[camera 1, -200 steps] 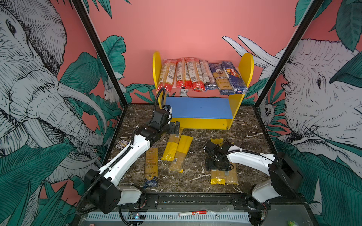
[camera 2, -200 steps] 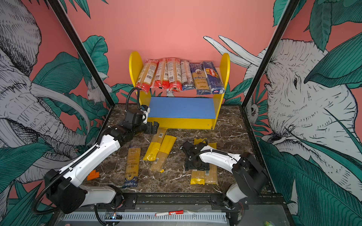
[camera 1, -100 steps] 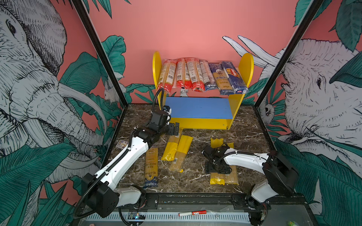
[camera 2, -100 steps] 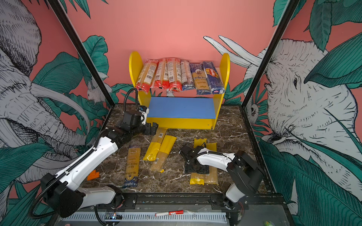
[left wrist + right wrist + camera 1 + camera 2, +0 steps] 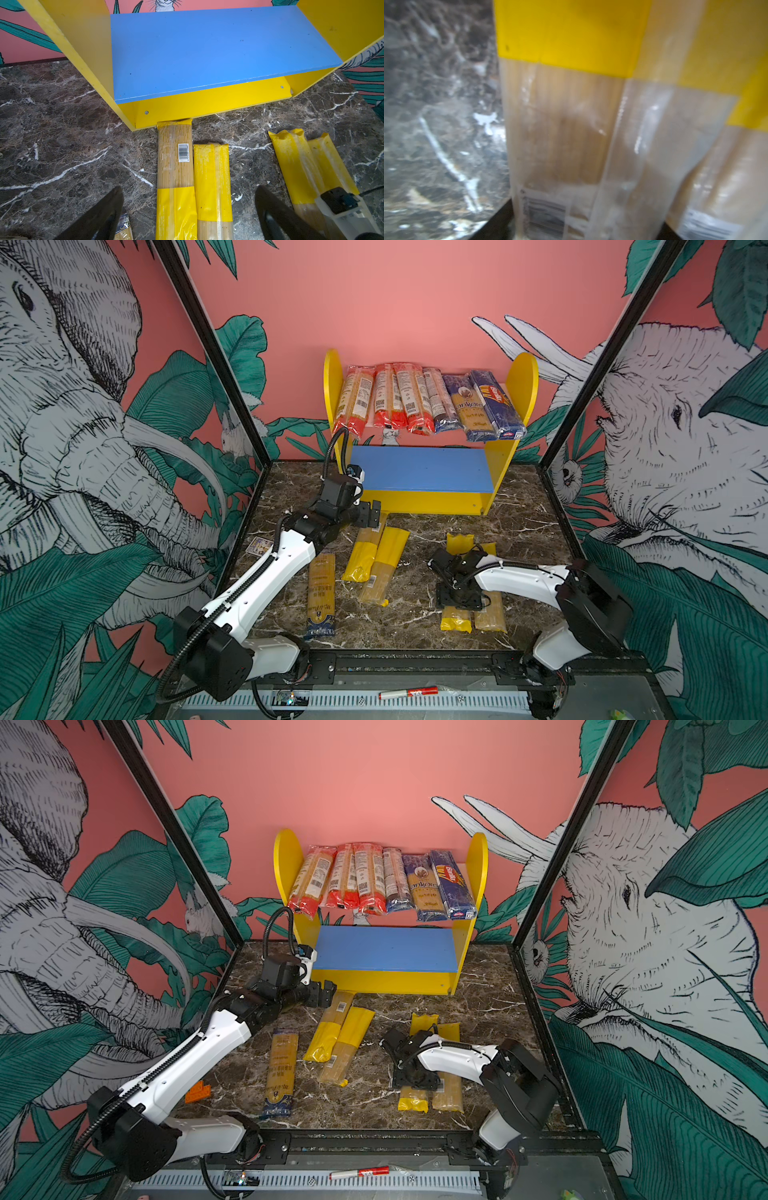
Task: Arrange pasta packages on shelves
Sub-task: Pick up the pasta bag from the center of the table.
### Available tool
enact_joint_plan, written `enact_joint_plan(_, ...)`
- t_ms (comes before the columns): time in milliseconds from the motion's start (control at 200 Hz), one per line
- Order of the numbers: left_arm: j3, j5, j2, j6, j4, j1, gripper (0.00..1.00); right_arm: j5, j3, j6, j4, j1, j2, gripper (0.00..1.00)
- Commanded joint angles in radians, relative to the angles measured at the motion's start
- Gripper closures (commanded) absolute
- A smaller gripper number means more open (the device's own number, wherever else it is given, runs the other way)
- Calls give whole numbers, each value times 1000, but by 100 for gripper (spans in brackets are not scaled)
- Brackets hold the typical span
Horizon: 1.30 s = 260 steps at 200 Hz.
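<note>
The shelves (image 5: 521, 381) stand at the back with several pasta packages (image 5: 415, 402) lying side by side on the upper board; the blue lower board (image 5: 419, 468) is bare. On the marble lie a blue-ended pack (image 5: 321, 597), two half-yellow packs (image 5: 374, 564) and a second half-yellow pair (image 5: 473, 616). My left gripper (image 5: 372, 514) hangs open in front of the shelves' left foot, above the first two packs (image 5: 176, 166), holding nothing. My right gripper (image 5: 459, 597) is pressed down on the second pair, and its jaws stand against both sides of the left pack (image 5: 560, 128).
A red-and-white marker pen (image 5: 409, 691) lies on the front rail. A small card (image 5: 258, 546) sits by the left wall and an orange piece (image 5: 198, 1091) lies beside the left arm. Patterned walls close the left, right and back sides.
The right gripper has shifted slightly toward me along the right pair of packs, and its jaws have narrowed around one. The left arm has hardly moved and stays open.
</note>
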<state>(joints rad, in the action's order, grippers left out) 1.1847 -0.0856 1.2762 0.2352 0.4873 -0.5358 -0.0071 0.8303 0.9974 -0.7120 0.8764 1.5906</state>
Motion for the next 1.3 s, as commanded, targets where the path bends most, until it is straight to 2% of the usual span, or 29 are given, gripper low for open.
enact_joint_plan(0,-1,4,-6,-3,-1,3,1,-12,-96,80,47,8,106,35)
enact_joint_plan(110,2,-2,-6,-3,-3,2,1,-9,-99,70,54,8,87,53)
enact_joint_plan(240,3,-2,-2,7,-5,4,1,-11,-99,52,55,6,60,68)
enact_joint_plan(375,4,-4,-1,12,-12,2,1,-12,-75,27,35,1,47,75)
enact_joint_plan(490,13,-8,5,9,-12,3,1,-11,-53,10,14,-8,34,85)
enact_joint_plan(615,20,-9,5,6,-12,4,1,-11,-22,-3,-6,-19,18,89)
enact_joint_plan(705,23,-13,3,1,-10,2,1,-6,6,-17,-30,-27,-7,100)
enact_joint_plan(1005,17,-35,-2,-5,-19,4,1,23,140,-87,-147,-63,-95,100)
enact_joint_plan(1295,-4,-33,2,9,-44,4,1,-31,184,-142,-114,-119,-173,100)
